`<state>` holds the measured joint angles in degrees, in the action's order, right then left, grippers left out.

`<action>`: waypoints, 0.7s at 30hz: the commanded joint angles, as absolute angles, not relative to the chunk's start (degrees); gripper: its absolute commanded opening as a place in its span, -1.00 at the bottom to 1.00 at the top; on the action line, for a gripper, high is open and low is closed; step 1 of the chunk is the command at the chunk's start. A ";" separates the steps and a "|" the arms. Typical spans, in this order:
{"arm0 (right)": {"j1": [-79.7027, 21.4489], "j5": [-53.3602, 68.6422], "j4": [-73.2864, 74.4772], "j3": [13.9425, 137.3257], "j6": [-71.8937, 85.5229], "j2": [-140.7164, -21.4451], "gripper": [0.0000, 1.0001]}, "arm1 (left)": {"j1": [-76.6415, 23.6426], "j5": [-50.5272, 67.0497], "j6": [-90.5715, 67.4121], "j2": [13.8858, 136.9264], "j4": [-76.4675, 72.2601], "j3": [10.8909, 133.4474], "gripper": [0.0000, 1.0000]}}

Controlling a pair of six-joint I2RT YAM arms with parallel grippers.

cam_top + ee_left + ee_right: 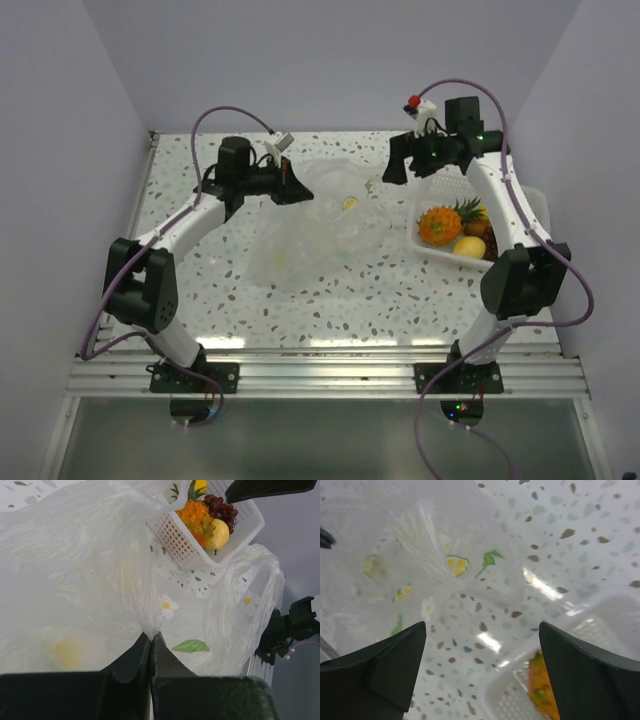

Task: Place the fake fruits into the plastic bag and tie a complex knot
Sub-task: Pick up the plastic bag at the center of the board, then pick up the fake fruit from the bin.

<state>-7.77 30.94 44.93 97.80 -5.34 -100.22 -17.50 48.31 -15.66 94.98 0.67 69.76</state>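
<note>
Left jaws pinch the crinkly clear plastic bag (320, 235) on the speckled bench (400, 290); right jaws gape wide, empty. Glossy toy fruits (440, 225) sit in the white slotted tray (438, 254). Loading stage, I'd say; right needs a fruit next.

The right gripper (482, 625) hangs with its two black fingers (385, 670) spread wide and nothing between them. Below lies a speckled terrazzo table (580, 530). A clear plastic bag (420, 545) printed with flowers and leaves covers the upper left. At lower right, a white slotted tray (610, 630) holds an orange fake fruit (542, 690).
</note>
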 commanded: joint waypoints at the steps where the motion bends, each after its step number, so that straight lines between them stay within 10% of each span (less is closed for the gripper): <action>1: -5.10 22.08 60.98 105.28 -24.76 -96.15 0.97 | -16.96 48.34 -12.13 95.27 -0.09 74.09 -1.00; 21: -0.26 22.59 61.70 84.64 -89.30 -96.58 0.97 | -16.96 49.92 -8.09 96.85 5.71 75.85 -1.00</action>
<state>-0.05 22.00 63.61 83.70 -80.53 -95.79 -17.37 48.82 -9.74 96.42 5.02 73.63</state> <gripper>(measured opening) 0.986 0.019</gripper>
